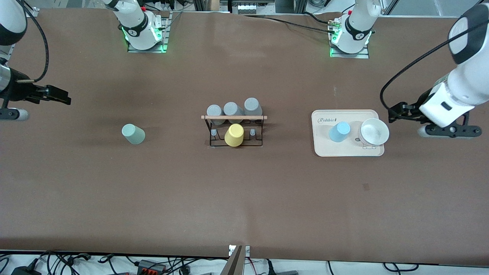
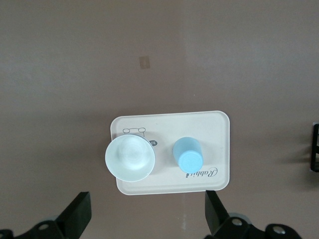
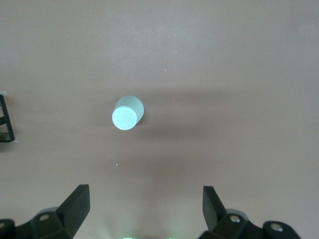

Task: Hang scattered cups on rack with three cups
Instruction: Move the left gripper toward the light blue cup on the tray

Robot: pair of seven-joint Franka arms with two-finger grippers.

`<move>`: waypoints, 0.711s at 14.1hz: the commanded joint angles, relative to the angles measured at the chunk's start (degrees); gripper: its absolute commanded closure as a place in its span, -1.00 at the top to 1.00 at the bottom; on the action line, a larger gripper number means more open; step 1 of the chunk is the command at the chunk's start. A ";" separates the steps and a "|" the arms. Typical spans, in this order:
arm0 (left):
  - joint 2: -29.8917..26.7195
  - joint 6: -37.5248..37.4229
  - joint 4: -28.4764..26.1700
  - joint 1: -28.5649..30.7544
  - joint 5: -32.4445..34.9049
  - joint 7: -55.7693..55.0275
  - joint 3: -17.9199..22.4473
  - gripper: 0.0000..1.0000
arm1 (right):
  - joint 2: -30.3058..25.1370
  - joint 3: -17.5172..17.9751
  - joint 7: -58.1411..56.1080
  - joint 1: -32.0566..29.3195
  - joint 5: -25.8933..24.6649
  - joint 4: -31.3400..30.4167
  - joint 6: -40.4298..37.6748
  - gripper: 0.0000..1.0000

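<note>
The pale sage green cup (image 1: 133, 134) stands on the bare table toward the right arm's end; it also shows in the right wrist view (image 3: 128, 113). The light blue cup (image 1: 339, 131) stands on a cream tray (image 1: 347, 152) toward the left arm's end, and shows in the left wrist view (image 2: 188, 155). The black wire rack (image 1: 233, 117) with a wooden rod stands mid-table. My right gripper (image 1: 63, 97) is open and empty, up over the table's right-arm end (image 3: 144, 211). My left gripper (image 1: 393, 114) is open and empty, up beside the tray (image 2: 147, 214).
The rack carries a yellow cup (image 1: 234, 135) on its nearer row and three grey cups (image 1: 233, 110) on its farther row. A white bowl (image 1: 374, 131) sits on the tray beside the blue cup. Cables run along the table's edges.
</note>
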 commanded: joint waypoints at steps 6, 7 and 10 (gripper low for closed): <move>8.64 -0.65 2.81 0.45 0.40 0.89 0.04 1.00 | -4.41 -0.08 0.46 1.37 -2.13 -8.80 5.19 1.00; 9.43 -0.65 2.81 0.54 0.40 0.89 0.04 1.00 | -3.44 -0.08 0.37 1.37 -2.31 -8.54 5.19 1.00; 12.25 -0.47 2.37 -0.34 -2.66 0.98 -0.05 1.00 | -2.38 0.01 0.63 2.34 -3.63 -8.63 5.28 1.00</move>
